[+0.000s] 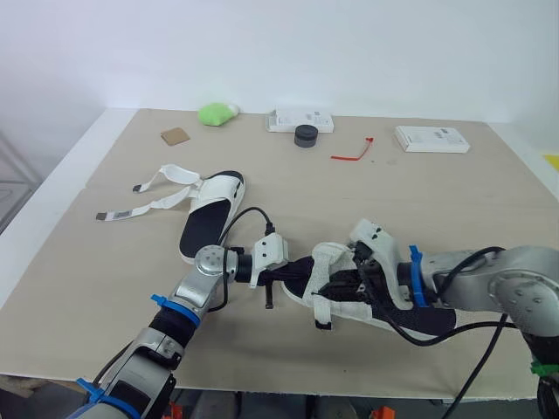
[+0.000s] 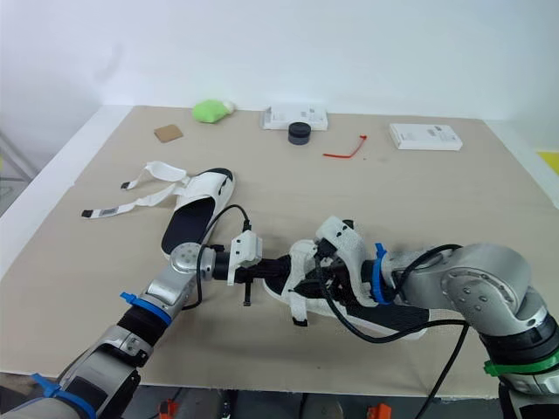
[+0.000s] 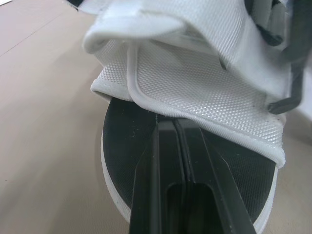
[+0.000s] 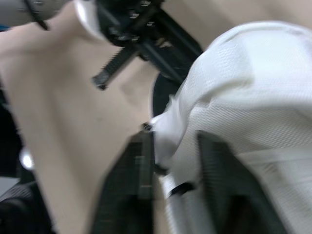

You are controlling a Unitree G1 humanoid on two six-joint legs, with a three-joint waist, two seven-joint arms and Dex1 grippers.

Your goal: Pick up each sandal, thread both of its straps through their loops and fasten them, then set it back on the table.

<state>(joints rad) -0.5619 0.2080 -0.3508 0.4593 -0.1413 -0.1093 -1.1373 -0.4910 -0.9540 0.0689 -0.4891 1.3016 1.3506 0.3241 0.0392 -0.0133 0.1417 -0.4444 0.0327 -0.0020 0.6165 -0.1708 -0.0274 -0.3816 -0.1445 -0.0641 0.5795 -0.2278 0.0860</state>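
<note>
Closest in, at lower centre of the head view: near sandal (image 1: 332, 258), caught between both arms low over the bench (image 1: 437, 201); cannot tell whether resting on it or just lifted. Runs long axis from toe at centre frame to heel at lower right; points its toe end at the left claw (image 1: 293, 279), with its heel end tucked beside the right forearm. Left claw: fingers pressed together, nothing visible between them, tips laid on the black footbed (image 3: 126, 146) just under the folded white mesh strap (image 3: 204, 92). Right claw (image 1: 336, 284): fingers either side of a fold of that same white upper, opening, not clamped on it. Looks wrapped over at the straps; fastening not confirmable from here.

Further up and left in the frame: second sandal (image 1: 210, 214), flat on the bench, long axis running up the frame and leaning slightly right at its far end; loose straps (image 1: 148, 196) splayed toward the left edge, plainly unthreaded. Lies up and left of the left claw, well apart from the right one; probably a reach for the left arm, being nearer.
</note>
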